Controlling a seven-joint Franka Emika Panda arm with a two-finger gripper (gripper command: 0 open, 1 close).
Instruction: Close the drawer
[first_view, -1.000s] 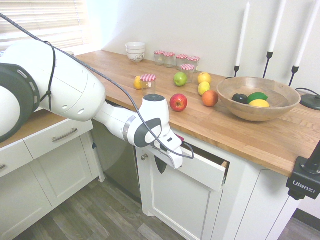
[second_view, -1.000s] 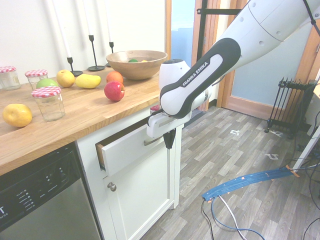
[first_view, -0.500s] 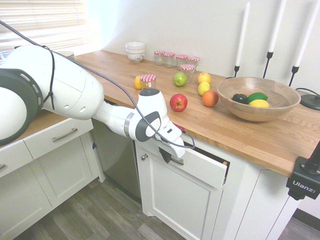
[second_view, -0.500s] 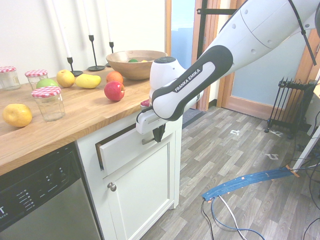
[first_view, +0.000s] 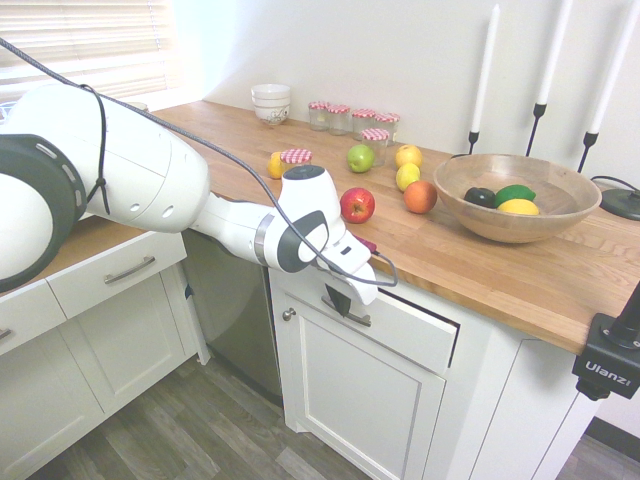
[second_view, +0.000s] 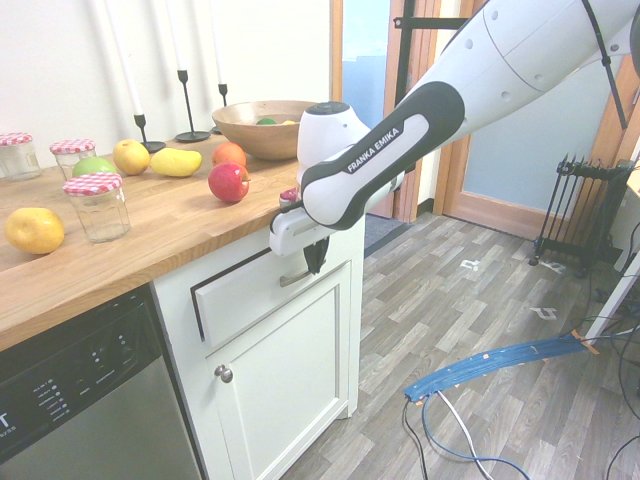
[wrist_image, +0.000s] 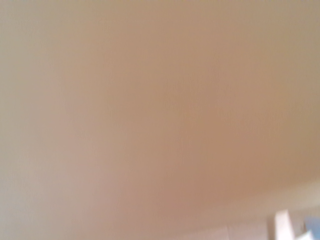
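The drawer is being shown under the edge of the wooden worktop, nearly flush with the cabinet front; a thin dark gap is being left visible along its right side. The gripper is being held against the drawer front at its silver handle. The fingers are being pointed downward and appear close together; whether anything is being gripped cannot be told. Mostly a blurred tan surface is being shown in the wrist view.

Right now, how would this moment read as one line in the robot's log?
task: close drawer | drawer: nearly shut, thin gap remains | claw: against drawer front by handle | counter: fruit, jars, bowl
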